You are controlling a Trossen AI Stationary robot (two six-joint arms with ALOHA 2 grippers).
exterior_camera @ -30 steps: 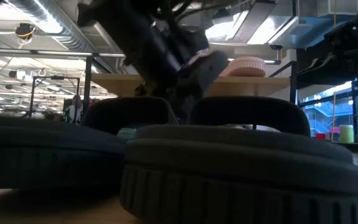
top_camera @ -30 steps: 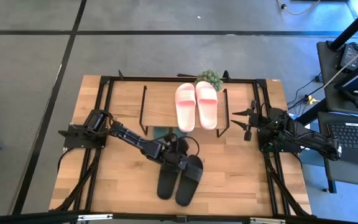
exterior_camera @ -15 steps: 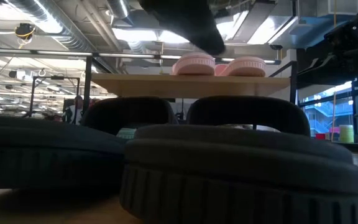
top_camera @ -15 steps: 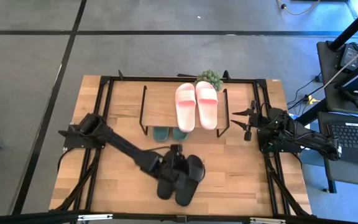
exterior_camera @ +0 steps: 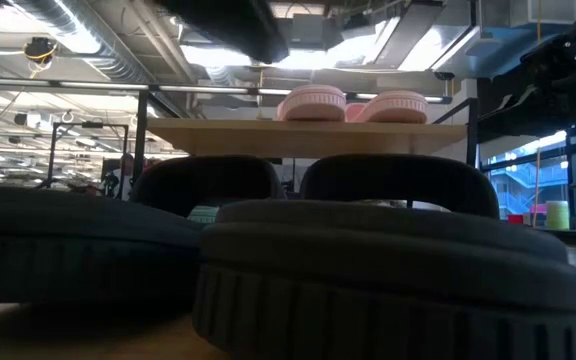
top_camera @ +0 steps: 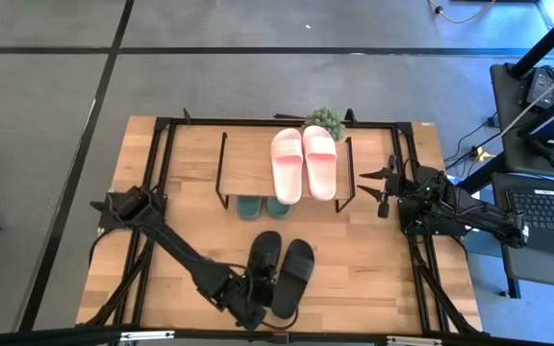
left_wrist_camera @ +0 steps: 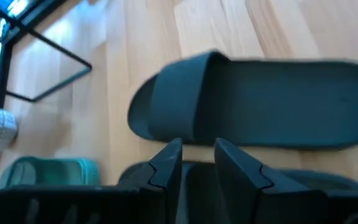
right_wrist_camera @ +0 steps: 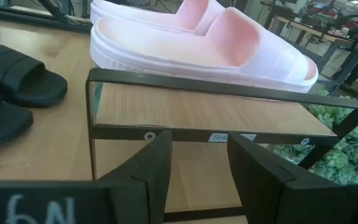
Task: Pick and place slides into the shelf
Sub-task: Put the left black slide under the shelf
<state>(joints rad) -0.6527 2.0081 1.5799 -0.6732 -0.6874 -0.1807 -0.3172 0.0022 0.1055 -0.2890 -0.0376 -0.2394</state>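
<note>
Your left gripper [left_wrist_camera: 196,163] hovers over the black slides [top_camera: 279,275], fingers slightly parted, holding nothing. Drop straight onto the near slide's edge, then carry it to the shelf [top_camera: 248,163] ahead. The right gripper [right_wrist_camera: 199,163] waits beside the shelf, fingers apart and empty.

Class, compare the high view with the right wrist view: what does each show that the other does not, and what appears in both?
Only the high view shows the left gripper by the near table edge and the green slides under the shelf.
Only the right wrist view shows the label on the shelf's edge.
Both show the pink slides on the shelf's top and the black slides on the table.
</note>
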